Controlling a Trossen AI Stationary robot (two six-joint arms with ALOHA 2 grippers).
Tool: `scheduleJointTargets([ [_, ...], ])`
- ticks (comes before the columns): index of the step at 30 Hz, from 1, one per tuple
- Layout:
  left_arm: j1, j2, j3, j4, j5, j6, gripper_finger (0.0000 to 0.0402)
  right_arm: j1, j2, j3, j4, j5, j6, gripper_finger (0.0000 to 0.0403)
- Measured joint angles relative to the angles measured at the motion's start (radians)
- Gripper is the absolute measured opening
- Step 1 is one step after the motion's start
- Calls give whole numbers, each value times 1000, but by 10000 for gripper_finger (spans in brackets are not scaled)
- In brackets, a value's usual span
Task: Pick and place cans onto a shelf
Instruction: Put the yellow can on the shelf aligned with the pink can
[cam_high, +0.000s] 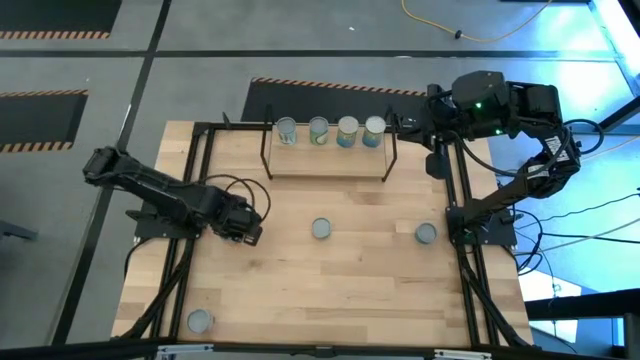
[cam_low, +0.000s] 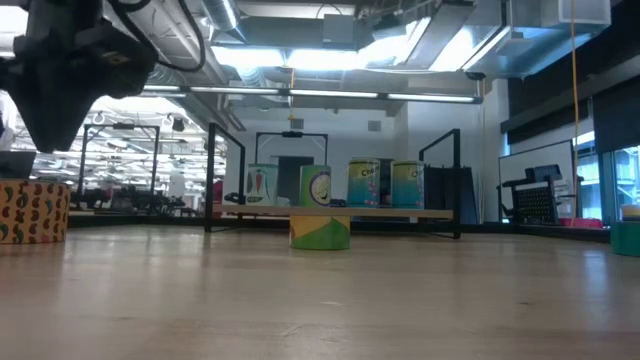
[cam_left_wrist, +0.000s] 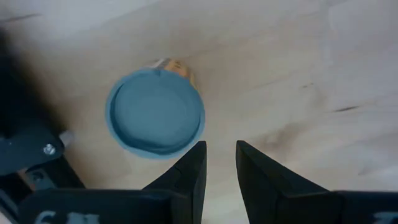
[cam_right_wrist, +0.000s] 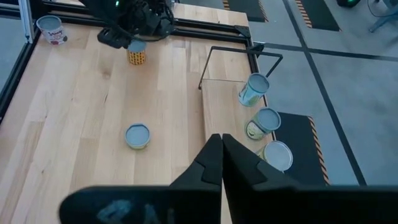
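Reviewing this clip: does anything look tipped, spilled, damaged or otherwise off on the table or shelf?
Nothing stands out. Four cans stand upright in a row on the shelf; the others sit upright on the table. The left gripper hovers beside one can, not gripping it.

even overhead light from bright ceiling strips (cam_low: 330, 60) glaring white above the shelf (cam_low: 340, 212). near tabletop (cam_low: 320, 310) soft, perhaps out of focus. blue haze right of the shelf in the high view.
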Motion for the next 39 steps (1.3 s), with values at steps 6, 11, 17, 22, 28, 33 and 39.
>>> scheduleJointTargets([
  [6,-15,45,-2,-4,-37,0,80,0,0,0,-1,-1,0,5],
  [11,-14,75,0,-12,-46,-1,80,0,0,0,-1,-1,2,5],
  [17,-14,124,-2,-14,-45,4,80,0,0,0,-4,-1,3,5],
  [22,-14,165,-1,-12,-37,8,80,0,0,0,-8,-2,3,5],
  [28,-14,222,2,-10,-28,8,80,0,0,0,-9,-2,3,5],
  [33,-14,252,5,-11,-13,30,80,0,0,0,-8,-2,2,5],
  [39,-12,253,3,-10,7,97,56,0,0,0,-8,-2,2,5],
])
